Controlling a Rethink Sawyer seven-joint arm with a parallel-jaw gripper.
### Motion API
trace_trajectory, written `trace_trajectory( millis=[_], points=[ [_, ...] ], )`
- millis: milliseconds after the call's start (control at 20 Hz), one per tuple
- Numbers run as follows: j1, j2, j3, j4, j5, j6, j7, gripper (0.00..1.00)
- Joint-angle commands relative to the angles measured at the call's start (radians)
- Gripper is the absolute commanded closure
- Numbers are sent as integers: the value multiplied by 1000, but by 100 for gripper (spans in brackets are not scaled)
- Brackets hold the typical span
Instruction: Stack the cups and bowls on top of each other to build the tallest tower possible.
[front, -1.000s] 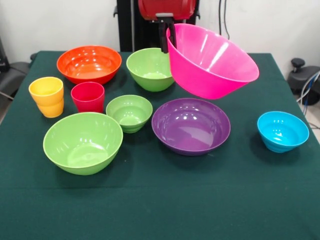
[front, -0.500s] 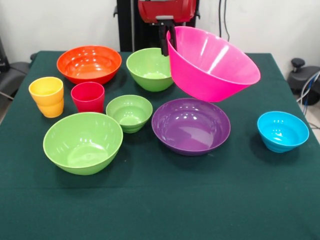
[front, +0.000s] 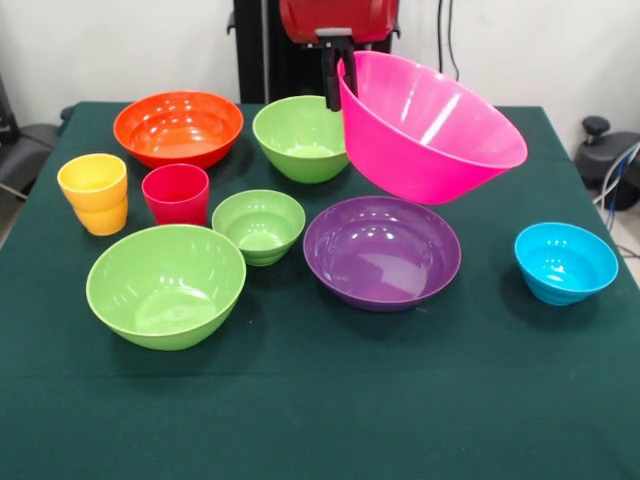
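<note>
Two jaws clamped on pink bowl (front: 430, 130) rim, bowl tilted, airborne

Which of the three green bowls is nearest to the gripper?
The far green bowl, right beside the gripper holding the pink bowl; the other two sit nearer the camera.

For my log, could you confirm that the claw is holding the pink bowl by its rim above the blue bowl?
Not quite: the claw holds the pink bowl by its rim above the purple bowl, not the blue bowl, which sits apart. The front view shows this.
</note>
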Motion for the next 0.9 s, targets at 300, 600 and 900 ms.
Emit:
trace_trajectory(
  millis=[300, 600, 900],
  points=[
    [62, 87, -8, -187, -64, 138, -24, 100],
    [70, 124, -16, -236, -65, 151, -28, 100],
    [62, 135, -9, -248, -65, 157, -35, 100]
  ],
)
